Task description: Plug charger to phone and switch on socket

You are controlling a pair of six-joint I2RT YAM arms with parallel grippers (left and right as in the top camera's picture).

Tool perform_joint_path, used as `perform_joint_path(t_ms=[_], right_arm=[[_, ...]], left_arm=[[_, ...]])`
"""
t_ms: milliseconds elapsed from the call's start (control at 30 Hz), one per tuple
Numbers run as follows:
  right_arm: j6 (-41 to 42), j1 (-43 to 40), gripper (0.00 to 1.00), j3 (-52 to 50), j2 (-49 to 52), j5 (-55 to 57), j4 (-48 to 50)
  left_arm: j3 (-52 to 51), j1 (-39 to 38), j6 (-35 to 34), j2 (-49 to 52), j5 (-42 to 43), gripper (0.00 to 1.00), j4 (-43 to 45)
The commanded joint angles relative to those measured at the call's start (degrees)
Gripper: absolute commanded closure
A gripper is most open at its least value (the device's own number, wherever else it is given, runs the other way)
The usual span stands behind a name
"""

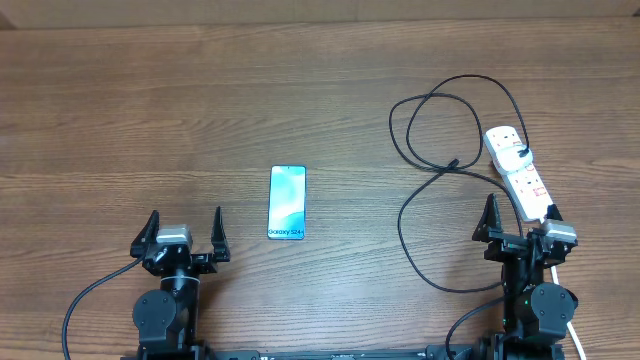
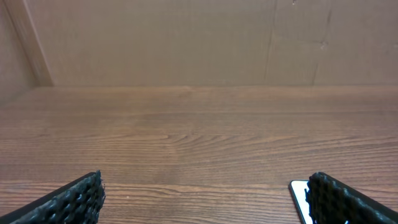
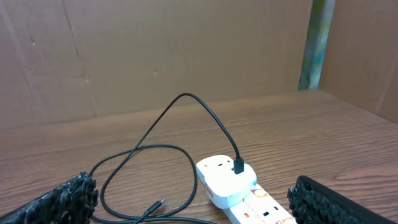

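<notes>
Sitting flat mid-surface (image 1: 150, 100) is the phone (image 1: 287, 202), screen up w/ the Galaxy text at the near end, just right of and a bit farther out than the left gripper (image 1: 186, 215), which is spread wide w/ nothing in it. Right gripper (image 1: 520, 208) is spread too, empty, at the near end of the socket (image 1: 520, 172) over on the right side. Charger (image 3: 187, 95) is plugged into the socket's far end and loops out left, its connector tip (image 1: 455, 163) lying loose on the wood, well apart from the phone.

Black arms (image 1: 160, 312) with ridged black fingers (image 2: 76, 200).
</notes>
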Motion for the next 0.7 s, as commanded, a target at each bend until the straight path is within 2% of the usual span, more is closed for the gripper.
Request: perform_joint_path(t_ms=[0,267,367,500,667], right_arm=[[-0.5,-0.3,0.00,-0.6,-0.6,-0.1,0.2],[-0.5,-0.3,0.00,-0.6,-0.6,-0.1,0.2],[-0.5,-0.3,0.00,-0.6,-0.6,-0.1,0.2],[-0.5,-0.3,0.00,-0.6,-0.6,-0.1,0.2],[-0.5,-0.3,0.00,-0.6,-0.6,-0.1,0.2]], left_arm=[[-0.3,0.4,0.5,0.2,0.6,0.01,0.0],[-0.3,0.4,0.5,0.2,0.6,0.00,0.0],[-0.3,0.4,3.8,0.2,-2.0,0.01,0.2],[-0.3,0.3,3.9,0.2,0.0,0.00,0.1],[-0.3,0.4,4.1,0.2,-3.2,0.00,2.2]])
